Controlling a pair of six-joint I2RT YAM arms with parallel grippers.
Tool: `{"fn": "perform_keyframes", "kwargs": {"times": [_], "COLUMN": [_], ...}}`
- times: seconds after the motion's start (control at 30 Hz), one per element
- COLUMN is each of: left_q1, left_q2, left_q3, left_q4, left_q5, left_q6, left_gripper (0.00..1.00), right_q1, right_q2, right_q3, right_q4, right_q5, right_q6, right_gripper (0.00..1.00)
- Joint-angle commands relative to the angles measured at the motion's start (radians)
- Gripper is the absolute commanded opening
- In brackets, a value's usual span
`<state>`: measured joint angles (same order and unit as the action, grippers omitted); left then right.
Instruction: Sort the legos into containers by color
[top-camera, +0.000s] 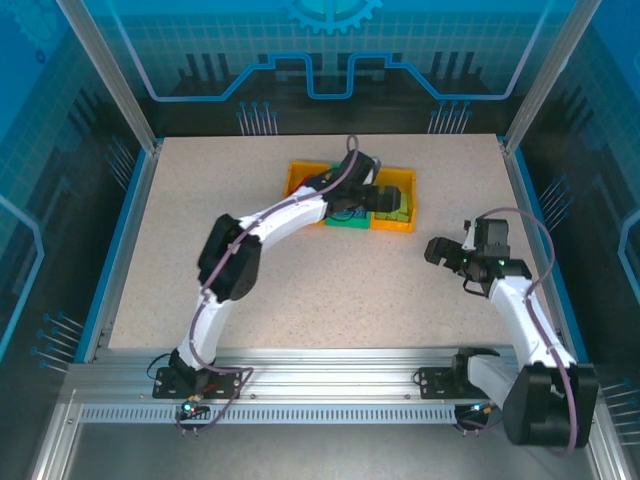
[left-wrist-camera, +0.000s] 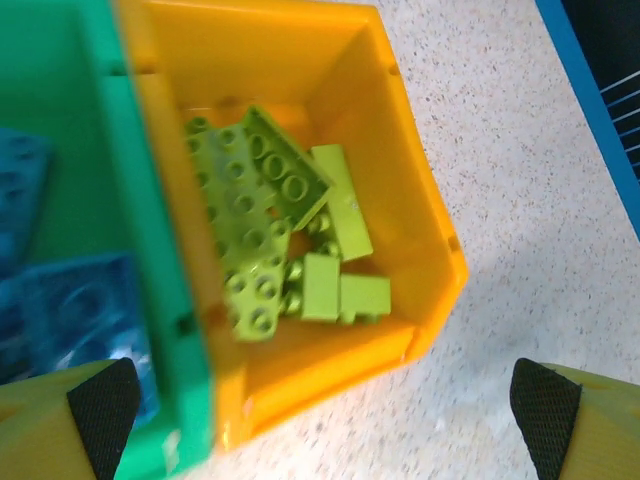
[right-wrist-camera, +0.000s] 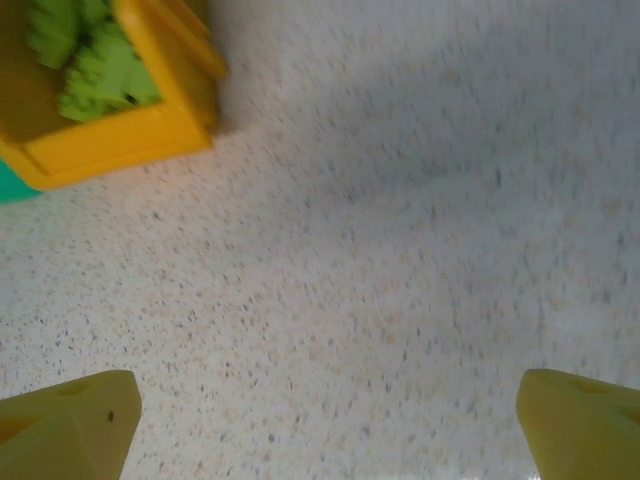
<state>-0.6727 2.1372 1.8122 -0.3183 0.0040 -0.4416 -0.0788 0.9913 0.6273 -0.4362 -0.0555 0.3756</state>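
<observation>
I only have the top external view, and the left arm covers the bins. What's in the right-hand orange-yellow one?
Observer: The left wrist view looks into the right orange-yellow bin. It holds lime green bricks, the only color in sight there.
Operator: And the green bin beside it?
Observer: Blue bricks lie in the green bin.
Operator: Is the left gripper carrying anything?
Observer: No. The left gripper is open above the bins with nothing between its fingers.
</observation>
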Motion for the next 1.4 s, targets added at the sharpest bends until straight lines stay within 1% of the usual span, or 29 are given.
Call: {"fn": "perform_keyframes", "kwargs": {"times": [0.0, 0.07, 0.13, 0.23, 0.3, 0.33, 0.4, 0.47, 0.5, 0.53, 0.57, 0.6, 0.63, 0.67, 0.7, 0.73, 0.77, 0.87, 0.9, 0.97, 1.0, 1.03, 1.37], "left_q1": [-0.006, -0.002, 0.017, 0.08, 0.136, 0.164, 0.206, 0.256, 0.281, 0.308, 0.333, 0.37, 0.41, 0.442, 0.474, 0.501, 0.513, 0.552, 0.561, 0.597, 0.634, 0.665, 0.665], "left_q2": [-0.284, -0.436, -0.597, -0.799, -0.911, -0.962, -1.043, -1.101, -1.126, -1.142, -1.148, -1.14, -1.121, -1.094, -1.055, -1.011, -0.966, -0.794, -0.742, -0.639, -0.601, -0.592, -0.593], "left_q3": [-0.23, -0.417, -0.62, -0.86, -0.983, -1.044, -1.151, -1.247, -1.292, -1.337, -1.37, -1.402, -1.423, -1.435, -1.44, -1.442, -1.447, -1.471, -1.457, -1.414, -1.414, -1.434, -1.432], "left_q4": [0.122, 0.166, 0.2, 0.213, 0.218, 0.238, 0.314, 0.41, 0.461, 0.514, 0.558, 0.606, 0.652, 0.683, 0.717, 0.762, 0.82, 1.097, 1.146, 1.155, 1.193, 1.229, 1.229], "left_q5": [-0.162, -0.278, -0.404, -0.5, -0.508, -0.519, -0.569, -0.59, -0.585, -0.574, -0.561, -0.534, -0.507, -0.489, -0.465, -0.44, -0.417, -0.347, -0.339, -0.268, -0.194, -0.148, -0.151], "left_q6": [0.11, 0.179, 0.241, 0.279, 0.287, 0.299, 0.333, 0.364, 0.377, 0.392, 0.4, 0.405, 0.406, 0.401, 0.397, 0.406, 0.422, 0.461, 0.47, 0.454, 0.435, 0.415, 0.42], "left_gripper": [0.99, 0.99, 0.99, 0.99, 0.99, 0.99, 0.99, 0.99, 0.99, 0.99, 0.99, 0.99, 0.99, 0.99, 0.99, 0.99, 0.99, 0.99, 0.99, 0.99, 0.99, 0.99, 0.99], "right_q1": [0.014, 0.036, 0.055, 0.072, 0.077, 0.075, 0.09, 0.117, 0.147, 0.163, 0.162, 0.161, 0.158, 0.16, 0.157, 0.157, 0.157, 0.158, 0.156, 0.157, 0.157, 0.158, 0.158], "right_q2": [-0.082, -0.084, -0.028, 0.111, 0.202, 0.257, 0.367, 0.503, 0.532, 0.499, 0.522, 0.514, 0.511, 0.516, 0.509, 0.513, 0.509, 0.512, 0.511, 0.511, 0.511, 0.511, 0.511], "right_q3": [-0.119, -0.215, -0.288, -0.314, -0.318, -0.307, -0.272, -0.268, -0.253, -0.214, -0.217, -0.218, -0.211, -0.218, -0.21, -0.215, -0.209, -0.213, -0.211, -0.211, -0.212, -0.211, -0.212], "right_q4": [0.37, 0.589, 0.797, 0.963, 1.09, 1.141, 1.186, 1.309, 1.352, 1.204, 1.244, 1.246, 1.208, 1.242, 1.209, 1.232, 1.214, 1.221, 1.218, 1.22, 1.219, 1.219, 1.219], "right_q5": [0.036, 0.067, 0.102, 0.156, 0.182, 0.187, 0.187, 0.197, 0.245, 0.259, 0.25, 0.247, 0.242, 0.245, 0.242, 0.243, 0.241, 0.239, 0.239, 0.239, 0.239, 0.239, 0.239], "right_q6": [-0.137, -0.18, -0.214, -0.249, -0.261, -0.265, -0.292, -0.321, -0.349, -0.349, -0.359, -0.357, -0.353, -0.358, -0.353, -0.355, -0.356, -0.354, -0.354, -0.355, -0.354, -0.356, -0.356], "right_gripper": [1.0, 1.0, 1.0, 1.0, 1.0, 1.0, 1.0, 1.0, 1.0, 1.0, 1.0, 1.0, 1.0, 1.0, 1.0, 1.0, 1.0, 1.0, 1.0, 1.0, 1.0, 1.0, 1.0]}}
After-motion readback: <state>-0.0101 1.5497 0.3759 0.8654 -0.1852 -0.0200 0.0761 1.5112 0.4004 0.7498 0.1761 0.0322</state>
